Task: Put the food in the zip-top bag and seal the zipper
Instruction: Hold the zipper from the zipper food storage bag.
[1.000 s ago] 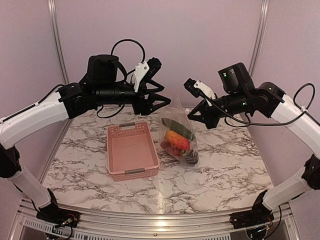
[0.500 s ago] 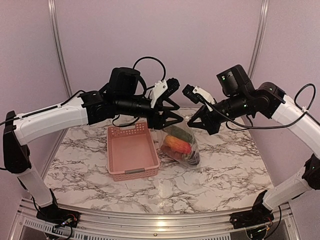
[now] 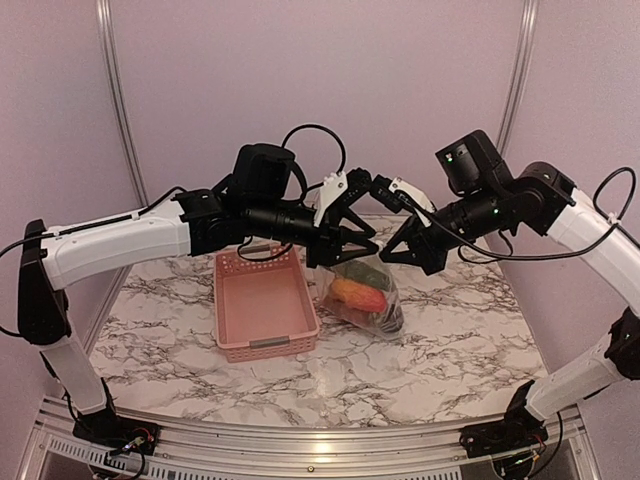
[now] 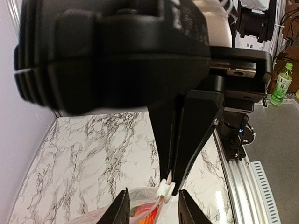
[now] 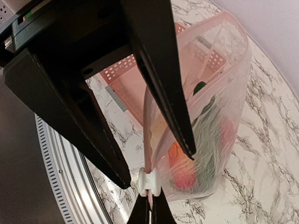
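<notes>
**Inspector:** Status of the food (image 3: 355, 292)?

**Assessor:** Every visible piece is inside the zip-top bag (image 3: 372, 305): an orange-red piece, dark green pieces and something red lower down. The bag hangs upright over the middle of the marble table (image 3: 450, 340). Whether its bottom touches the top cannot be confirmed.

**Inspector:** The zipper (image 5: 147, 135)?

**Assessor:** It is a pale strip along the bag's mouth, carrying a white slider (image 5: 149, 182).

**Inspector:** Grippers?

**Assessor:** The right gripper (image 5: 150, 209) has its jaws pressed together on the zipper, just beside the slider. The left gripper (image 4: 152, 200) has its fingers apart, one on each side of the strip, with no contact that I can see.

**Inspector:** Surroundings?

**Assessor:** A pink latticed basket (image 3: 262, 305) sits on the table at 9 o'clock from the bag, just beside it. In the top view the left arm reaches in from 9 o'clock and the right arm from 3 o'clock. Both grippers meet at the bag's 12 o'clock end.
</notes>
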Controlling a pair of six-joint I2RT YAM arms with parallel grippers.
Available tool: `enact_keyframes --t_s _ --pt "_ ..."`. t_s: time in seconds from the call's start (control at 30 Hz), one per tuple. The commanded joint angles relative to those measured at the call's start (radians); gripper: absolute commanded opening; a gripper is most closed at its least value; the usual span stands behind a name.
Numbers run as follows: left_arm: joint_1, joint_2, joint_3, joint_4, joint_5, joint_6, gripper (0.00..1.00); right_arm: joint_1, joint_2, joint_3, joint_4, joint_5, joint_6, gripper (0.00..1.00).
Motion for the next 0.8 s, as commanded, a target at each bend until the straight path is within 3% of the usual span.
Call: enact_keyframes --t_s 0.0,0.43,0.53,0.63,0.77 --pt "-0.006 0.021 0.031 0.024 0.044 -0.011 0.33 0.012 -0.033 0.064 -0.005 -0.014 0.016 0.0" --pt "-0.021 0.058 0.05 0.024 0.082 -0.034 0.2 0.011 -0.04 0.081 -0.03 0.0 0.028 0.0" --pt "-0.023 0.061 0.055 0.016 0.082 -0.029 0.2 0.011 -0.045 0.076 -0.032 0.007 0.028 0.0" --pt "-0.03 0.06 0.061 -0.006 0.057 0.006 0.27 0.011 -0.046 0.077 -0.033 0.009 0.028 0.0" --pt "-0.032 0.069 0.073 -0.021 0.055 0.022 0.23 0.012 -0.044 0.086 -0.035 0.015 0.031 0.0"
